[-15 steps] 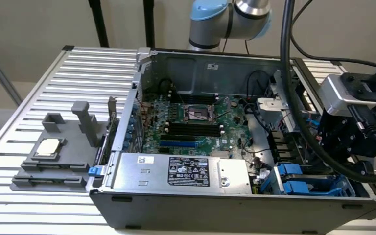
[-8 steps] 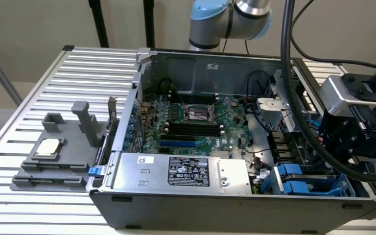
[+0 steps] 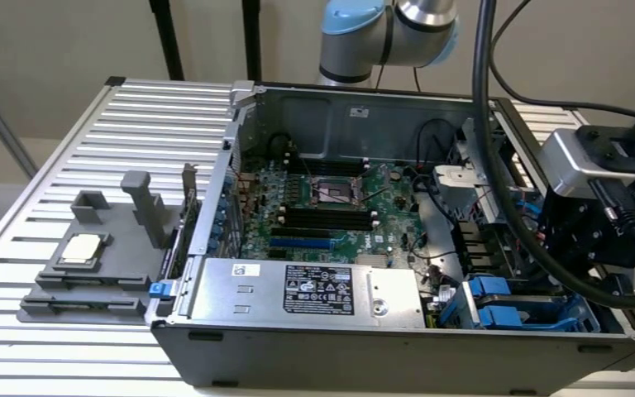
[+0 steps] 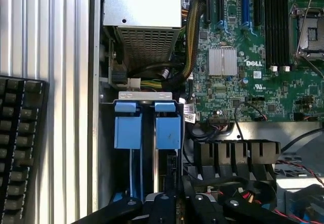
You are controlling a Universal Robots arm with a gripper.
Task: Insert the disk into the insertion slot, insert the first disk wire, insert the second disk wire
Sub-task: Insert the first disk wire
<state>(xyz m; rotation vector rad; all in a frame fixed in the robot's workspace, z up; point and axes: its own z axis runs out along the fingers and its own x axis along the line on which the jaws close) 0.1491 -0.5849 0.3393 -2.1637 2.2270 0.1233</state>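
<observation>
- The pincer [image 4: 177, 204] has its fingers drawn together; I cannot tell whether anything is pinched between them.
- The insertion slot [image 3: 513, 308] sits in the lower right corner of the computer case [image 3: 406, 357] in the exterior view, with the pincer hanging close over it.
- Two blue carrier tabs [image 4: 127, 128] stand side by side in the slot, near the fingertips; the disk's silver body cannot be made out.
</observation>
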